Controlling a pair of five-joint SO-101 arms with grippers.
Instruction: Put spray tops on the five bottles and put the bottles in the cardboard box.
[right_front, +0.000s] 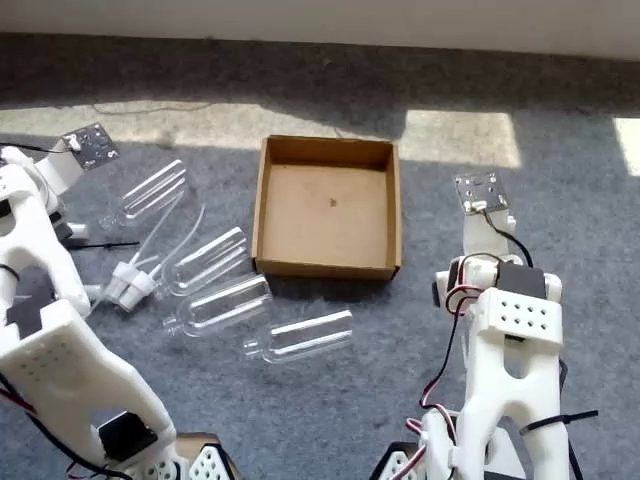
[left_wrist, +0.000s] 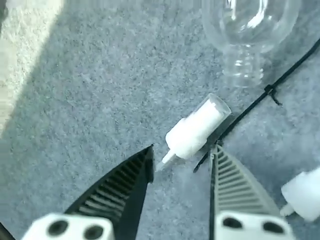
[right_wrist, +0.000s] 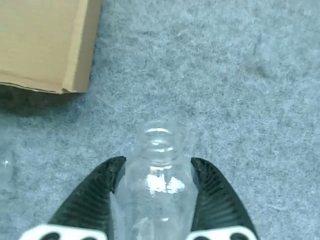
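Grey carpet (right_front: 340, 400), sunlit patches (right_front: 460, 138); left claw (left_wrist: 183, 150) part open, right claw (right_wrist: 157, 160) tight around a bottle (right_wrist: 157, 200)

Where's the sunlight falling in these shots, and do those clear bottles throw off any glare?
High view: sun patches lie on the carpet behind the cardboard box. Left wrist view: a bright strip along one edge, white glints on the lying bottle. Right wrist view: a glint on the held bottle, and the cardboard box casts a dark shadow on the carpet.

grey carpet (right_front: 330, 340) | cardboard box (right_front: 327, 267) | 4 bottles (right_front: 150, 190) (right_front: 207, 258) (right_front: 222, 302) (right_front: 303, 334) (on their sides) | spray tops (right_front: 130, 284)
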